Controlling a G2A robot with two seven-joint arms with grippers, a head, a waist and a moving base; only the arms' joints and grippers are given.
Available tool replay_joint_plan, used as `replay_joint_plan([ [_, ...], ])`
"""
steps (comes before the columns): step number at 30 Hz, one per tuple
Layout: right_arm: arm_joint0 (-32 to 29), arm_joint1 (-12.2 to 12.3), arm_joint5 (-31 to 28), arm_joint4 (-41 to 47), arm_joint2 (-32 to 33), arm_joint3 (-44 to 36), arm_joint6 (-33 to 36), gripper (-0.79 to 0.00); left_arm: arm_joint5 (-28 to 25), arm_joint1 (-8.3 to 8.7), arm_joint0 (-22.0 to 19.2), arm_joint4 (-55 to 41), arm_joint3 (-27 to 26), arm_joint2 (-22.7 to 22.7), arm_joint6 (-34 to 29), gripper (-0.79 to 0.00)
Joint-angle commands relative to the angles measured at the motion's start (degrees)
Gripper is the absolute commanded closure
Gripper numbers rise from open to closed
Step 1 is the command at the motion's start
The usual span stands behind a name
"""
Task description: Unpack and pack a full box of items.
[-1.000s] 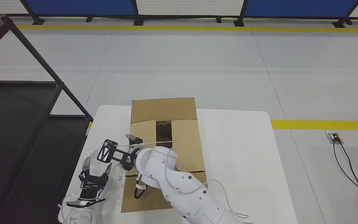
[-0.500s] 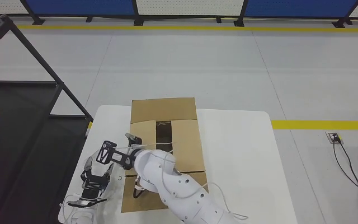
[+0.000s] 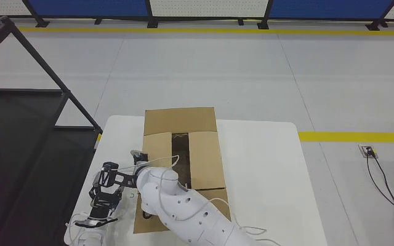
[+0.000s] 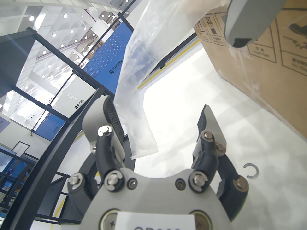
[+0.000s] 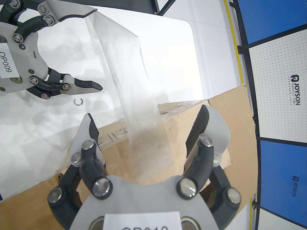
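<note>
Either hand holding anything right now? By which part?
Nothing clamped: the left hand and right hand are open; the clear bag runs loose through both.

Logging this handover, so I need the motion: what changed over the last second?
The right gripper swung left, off the box and closer to the left gripper, uncovering more of the box's opening. Nothing was visibly gripped or released. The left gripper, box and table stayed put.
</note>
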Motion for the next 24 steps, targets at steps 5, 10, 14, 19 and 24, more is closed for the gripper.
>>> replay_joint_plan([
  [5, 2.12, -1.72, 0.36, 0.93, -0.71, 4.24, -0.44, -0.529, -0.38, 0.02, 0.11, -0.26, -0.21, -0.41, 0.28, -0.686],
  [10, 3.23, -2.63, 0.50, 1.57, -0.95, 6.52, -0.96, -0.459, -0.77, 0.05, 0.19, -0.31, -0.24, -0.73, 0.46, -0.690],
  [14, 3.56, -2.75, 0.44, 2.54, -0.97, 7.20, -1.71, -0.354, -1.07, 0.09, 0.13, -0.39, -0.01, -1.08, 0.51, -0.696],
  [19, 3.83, -2.71, -1.48, 4.95, -0.49, 7.64, -3.07, -0.283, -1.35, 0.15, -0.13, -0.52, 0.50, -1.58, 0.47, -0.702],
  [24, 4.61, -2.68, -5.20, 7.95, 0.50, 8.47, -3.83, -0.459, -1.47, 0.16, -0.17, -0.44, 0.64, -1.71, 0.63, -0.705],
])
